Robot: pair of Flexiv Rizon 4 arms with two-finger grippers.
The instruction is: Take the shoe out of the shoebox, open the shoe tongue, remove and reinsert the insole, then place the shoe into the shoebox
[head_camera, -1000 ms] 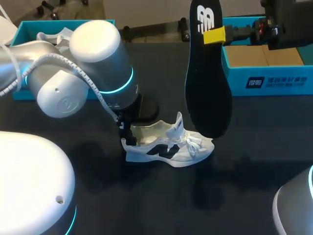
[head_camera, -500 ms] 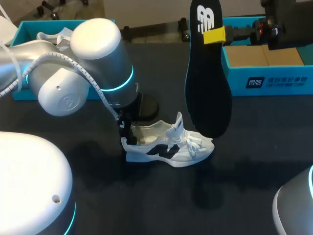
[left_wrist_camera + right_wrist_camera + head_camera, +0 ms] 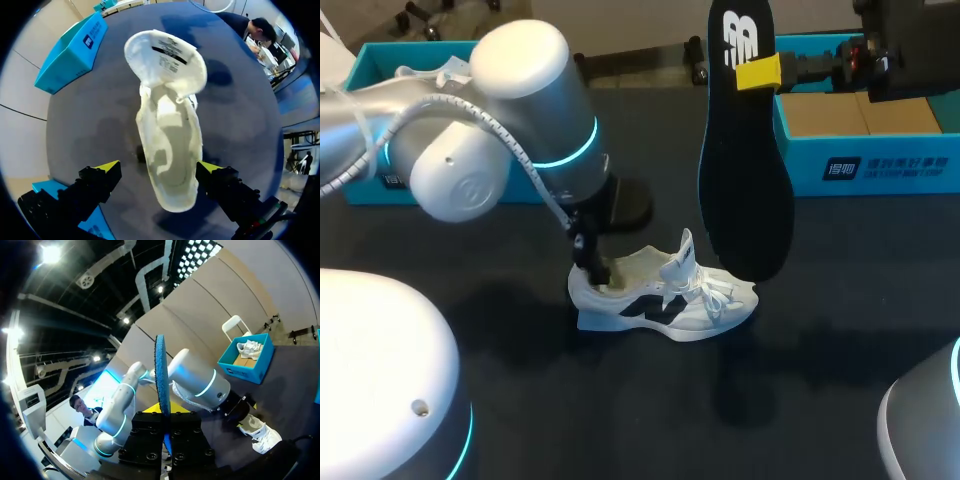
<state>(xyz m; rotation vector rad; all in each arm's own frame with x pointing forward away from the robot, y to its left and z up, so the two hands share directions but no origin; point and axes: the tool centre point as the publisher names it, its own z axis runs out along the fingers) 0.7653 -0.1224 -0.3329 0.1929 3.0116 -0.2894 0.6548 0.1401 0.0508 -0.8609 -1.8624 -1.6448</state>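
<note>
Left gripper [image 3: 159, 167] first: its fingers stand wide apart, one on each side of the heel end of the shoe [image 3: 167, 130], gripping nothing, and the wrist camera looks straight down into the bare interior. From the head view that gripper [image 3: 590, 255] has shifted only slightly in the last second, at the same height; it was already at the heel, and now the fingers hang over the heel collar. The shoe [image 3: 665, 300] has kept its place on the table [image 3: 820, 350], lying on its sole with the tongue pulled up and the toe towards my right. Above the toe hangs the insole [image 3: 745, 180], pinched near its upper end by the right gripper [image 3: 758, 72], which has not moved. Behind it sits the shoebox [image 3: 880, 140], with nothing in it that I can see. I read this as removal done and reinsertion next; with the heel not braced, the shoe may slide when the insole is pushed in.
</note>
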